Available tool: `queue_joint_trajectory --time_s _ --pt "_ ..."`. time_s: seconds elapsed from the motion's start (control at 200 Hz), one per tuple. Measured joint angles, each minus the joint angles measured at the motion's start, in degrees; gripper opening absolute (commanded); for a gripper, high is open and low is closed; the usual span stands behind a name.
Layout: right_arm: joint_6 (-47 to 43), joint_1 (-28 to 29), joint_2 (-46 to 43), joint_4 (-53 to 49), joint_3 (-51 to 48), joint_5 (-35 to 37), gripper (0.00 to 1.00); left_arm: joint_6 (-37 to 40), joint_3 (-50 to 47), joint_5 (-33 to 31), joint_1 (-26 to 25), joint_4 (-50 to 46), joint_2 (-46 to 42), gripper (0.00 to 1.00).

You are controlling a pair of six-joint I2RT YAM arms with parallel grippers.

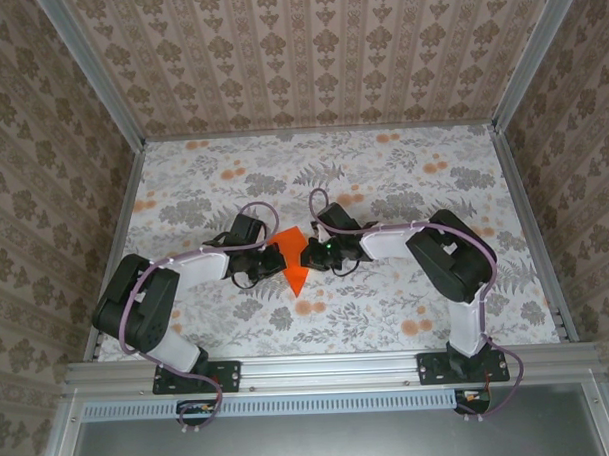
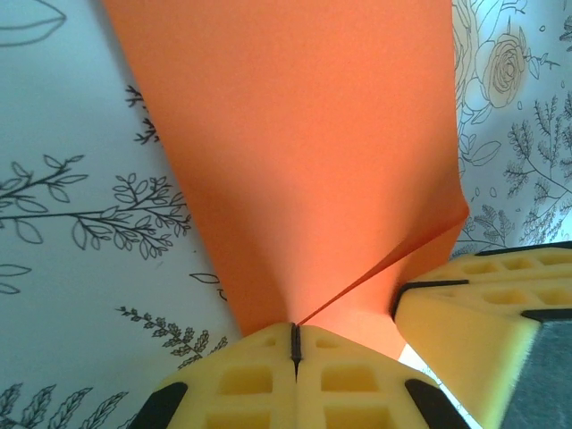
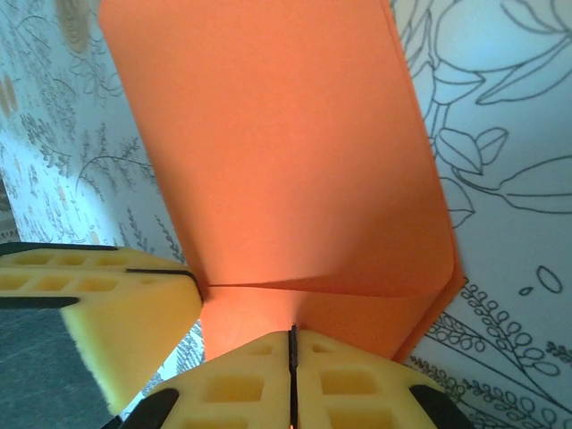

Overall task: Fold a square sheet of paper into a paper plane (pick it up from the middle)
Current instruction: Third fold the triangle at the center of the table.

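Over floral-print tabletop [image 1: 403, 185], L claw [image 2: 295, 344] & R claw [image 3: 292, 344] both pinch smooth orange paper sheet [image 2: 304, 161], creased, maybe dart-shaped.

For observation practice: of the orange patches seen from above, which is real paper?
The solid pointed sheet pinched by the left gripper and right gripper; the others are small printed flower blotches.

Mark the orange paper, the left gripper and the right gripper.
orange paper [image 1: 295, 275]: top external view, lower pointed part.
left gripper [image 2: 295, 341]: left wrist view, seam between closed fingertips.
right gripper [image 3: 292, 344]: right wrist view, seam between closed fingertips.
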Motion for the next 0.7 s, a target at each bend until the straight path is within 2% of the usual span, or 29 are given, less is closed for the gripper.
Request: queue_joint_trajectory --time_s 0.47,0.7 --pt "-0.22 0.0 0.79 -0.13 0.66 -0.52 0.09 -0.02 0.0 0.02 -0.24 -0.37 -2.95 0.03" --pt "-0.83 0.0 0.79 -0.42 0.68 -0.31 0.09 -0.24 0.02 -0.5 -4.13 -1.77 -6.08 0.03"
